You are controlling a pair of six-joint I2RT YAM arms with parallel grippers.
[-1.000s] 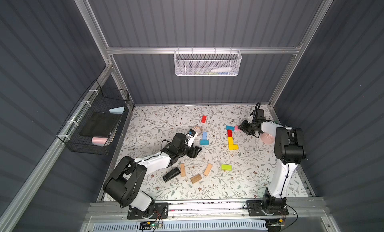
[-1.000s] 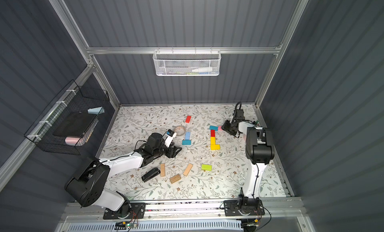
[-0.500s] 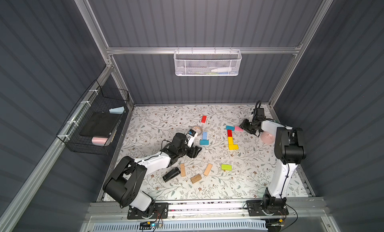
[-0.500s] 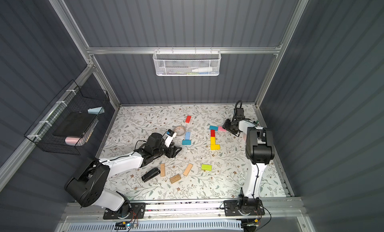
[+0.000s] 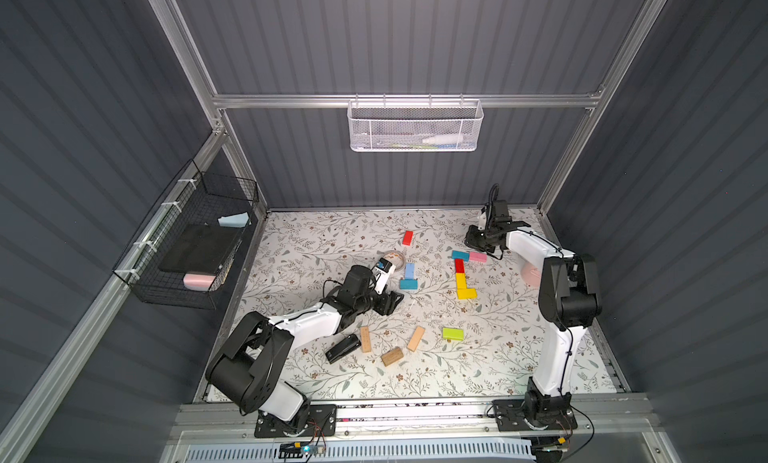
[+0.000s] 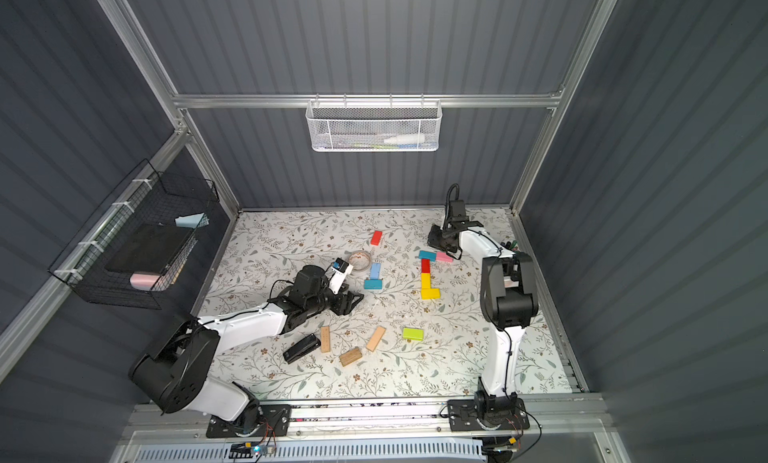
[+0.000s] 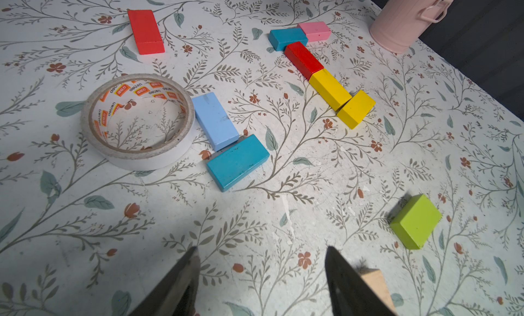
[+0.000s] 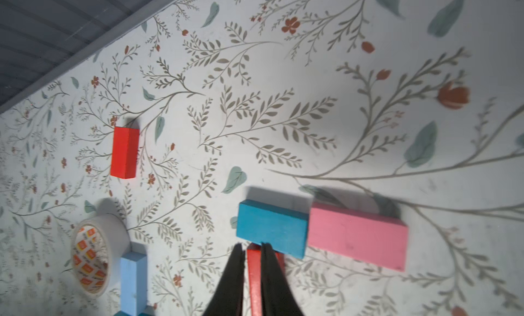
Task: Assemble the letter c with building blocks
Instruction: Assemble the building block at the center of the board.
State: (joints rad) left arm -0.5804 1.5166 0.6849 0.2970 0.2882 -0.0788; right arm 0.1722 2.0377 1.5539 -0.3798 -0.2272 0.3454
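Floral-printed tabletop; left gripper, fingers spread wide and empty, shown by left wrist view; right gripper, fingers pinched nearly together on nothing, shown by right wrist view alone; pale pink metal can, plain in left wrist view; same can half hidden behind right arm in a top view; black stapler, in both top views only; rectangular wooden building blocks, right of table centre: teal block, pink block, red block, two yellow blocks, touching in a hooked chain.

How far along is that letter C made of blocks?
Mostly done: a teal rectangular block and pink block form the top arm, a red block and yellow block the spine, a second yellow block starts the bottom arm. In hand: nothing; the right gripper is shut and empty by the top arm, the left gripper open and empty. Left: probably one more block for the bottom arm, perhaps the lime green block.
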